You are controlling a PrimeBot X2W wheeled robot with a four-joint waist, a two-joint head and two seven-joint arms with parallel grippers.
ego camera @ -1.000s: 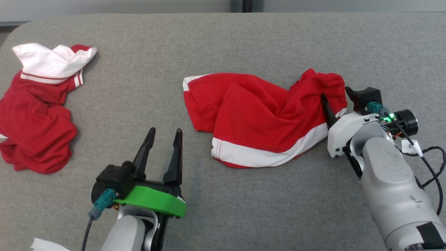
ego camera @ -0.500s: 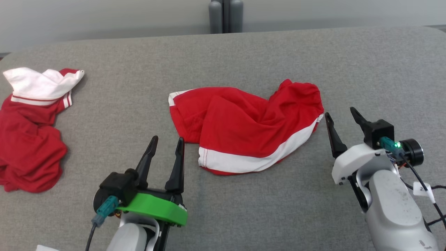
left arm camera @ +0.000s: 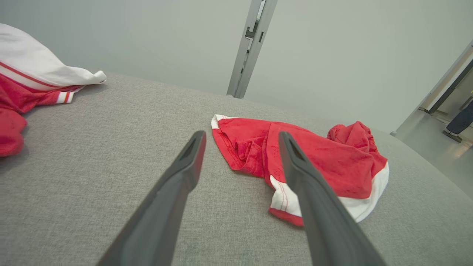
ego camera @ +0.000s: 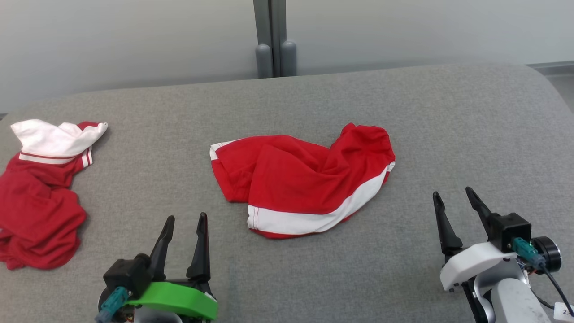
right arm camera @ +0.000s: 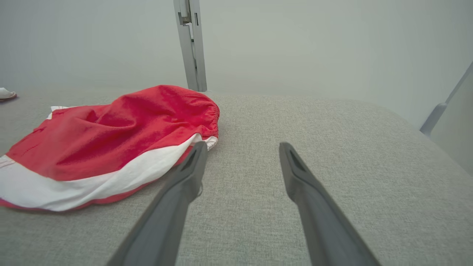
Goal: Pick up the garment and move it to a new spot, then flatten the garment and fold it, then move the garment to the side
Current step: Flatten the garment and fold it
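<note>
Left gripper (ego camera: 187,216): its two dark fingers are spread wide and hold nothing. It sits low at the near edge of the table, on the left side of the garment and apart from it. From there it can reach the left end.
Right gripper (ego camera: 452,191): it is spread wide too, and empty. It sits near the right end of the garment but does not touch it. With one gripper on each side, the cloth can likely be pulled flat from both ends.
Grey table (ego camera: 448,112): a big soft grey top. There is plenty of bare room all around the garment for spreading it out.
Garment (ego camera: 305,179): red cloth lying in the middle of the table, between the two grippers. It is lumpy and wrinkled, not flat, so it looks put down in its spot and not yet smoothed.
Other red garment (ego camera: 40,215): a crumpled red and white heap at the far left edge, well apart from the middle one. It looks out of the way, so it should not get caught.
White band (ego camera: 314,220): a wide white strip along the near edge of the garment. It curves, which shows the cloth is twisted.
Bunched end (ego camera: 367,134): the right end puffs up in a gathered hump. It probably needs the most pulling.
</note>
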